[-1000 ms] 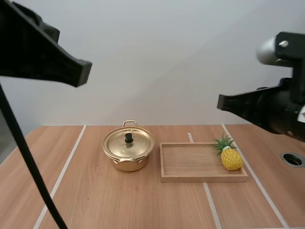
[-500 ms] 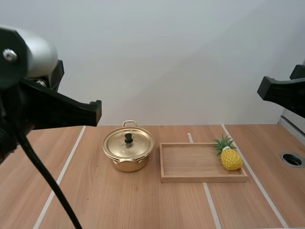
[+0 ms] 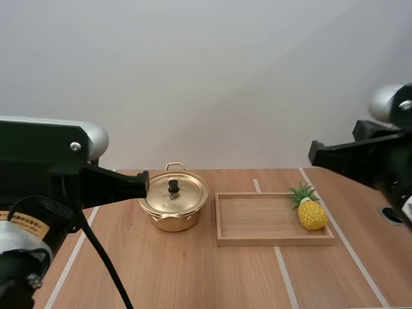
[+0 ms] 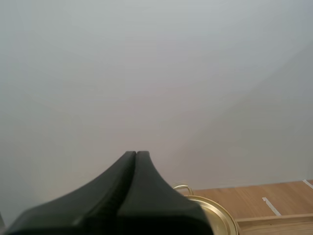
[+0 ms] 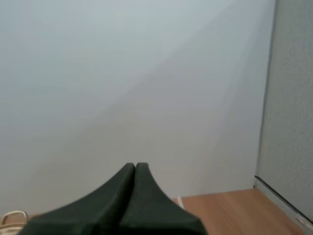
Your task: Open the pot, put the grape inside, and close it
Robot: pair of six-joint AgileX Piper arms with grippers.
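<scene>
— Looking from above, where's everything?
— Pot (image 3: 174, 207), lid (image 3: 185, 193) on, sits on the counter (image 3: 193, 277); at its 3 o'clock a wooden tray (image 3: 257, 241) keeps a pineapple (image 3: 313, 215), no grape, within reach. Left hand (image 3: 143, 183) has dropped to the pot's 9 o'clock; right hand (image 3: 313, 153) has swung inward.
— Wrist views?
— Left: clenched, empty, aimed over the pot. Right: clenched, empty too.

The left jaws hide most of the pot (image 4: 220, 221); the tray (image 4: 279, 222) is cut off.
</scene>
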